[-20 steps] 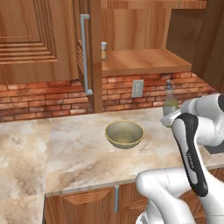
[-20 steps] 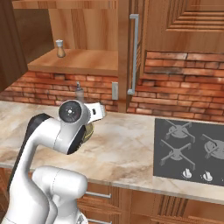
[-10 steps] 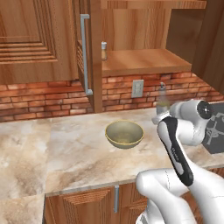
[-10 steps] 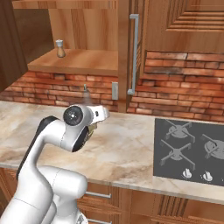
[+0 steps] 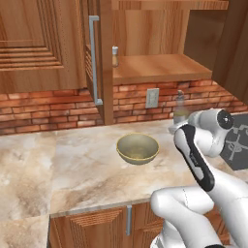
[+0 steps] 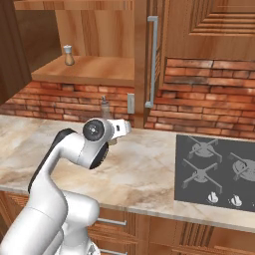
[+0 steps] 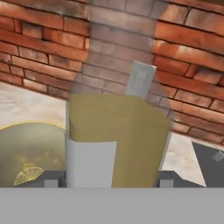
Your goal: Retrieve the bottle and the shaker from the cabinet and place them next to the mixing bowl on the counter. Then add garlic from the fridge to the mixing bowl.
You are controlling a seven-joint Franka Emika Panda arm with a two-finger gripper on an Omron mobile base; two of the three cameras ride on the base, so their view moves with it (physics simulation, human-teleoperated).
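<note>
Olive-yellow bottle (image 7: 117, 135): 1, clamped in pincer (image 7: 105, 178) | shaker (image 5: 115, 55): 1, cabinet shelf | mixing bowl (image 5: 137, 148): 1

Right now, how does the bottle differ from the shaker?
The bottle is down at counter height beside the mixing bowl, between the fingers; the shaker stands on the cabinet shelf. The bottle is taller, with yellow liquid; the shaker is smaller, brown below. Both are upright.

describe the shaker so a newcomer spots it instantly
Find the open wall cabinet above the brick backsplash. On its wooden shelf, near the door edge, the shaker stands alone: tiny, brown below, pale on top. The bottle of yellow liquid is taller and down by the counter.
</note>
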